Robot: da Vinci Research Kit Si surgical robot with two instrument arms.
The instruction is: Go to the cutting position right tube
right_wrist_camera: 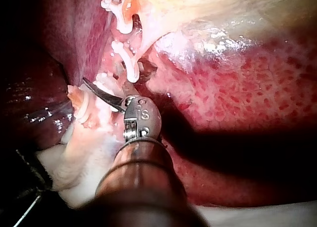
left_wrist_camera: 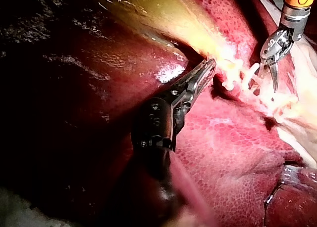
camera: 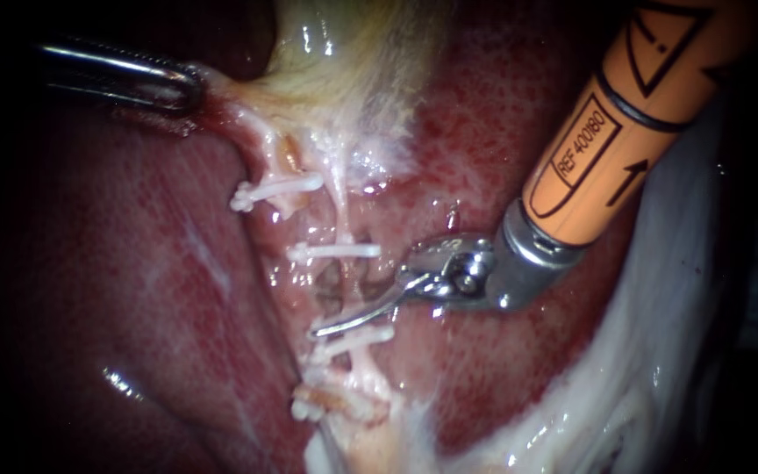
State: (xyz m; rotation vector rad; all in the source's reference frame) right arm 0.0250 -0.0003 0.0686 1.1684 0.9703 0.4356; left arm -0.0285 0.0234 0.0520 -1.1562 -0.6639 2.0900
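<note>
Surface: the liver [camera: 133,290] is dark red, wet and glossy, and fills most of the field. The pale yellow gallbladder [camera: 353,61] lies at the top of the endoscope view. Pale white material [camera: 660,351] borders the liver at lower right.

Right tube [camera: 342,211]: a thin whitish strand running down from the gallbladder, crossed by white clips [camera: 335,252].

Left instrument [camera: 182,88]: enters from the left, with its jaws pinching the gallbladder's tapered end.

Right instrument [camera: 335,326]: enters from the upper right. Its curved blades are spread, and a gap shows between them in the left wrist view. One blade lies across the right tube between two clips, just above the lower one.

Markings: the orange sleeve [camera: 625,123] bears black print and an arrow.
</note>
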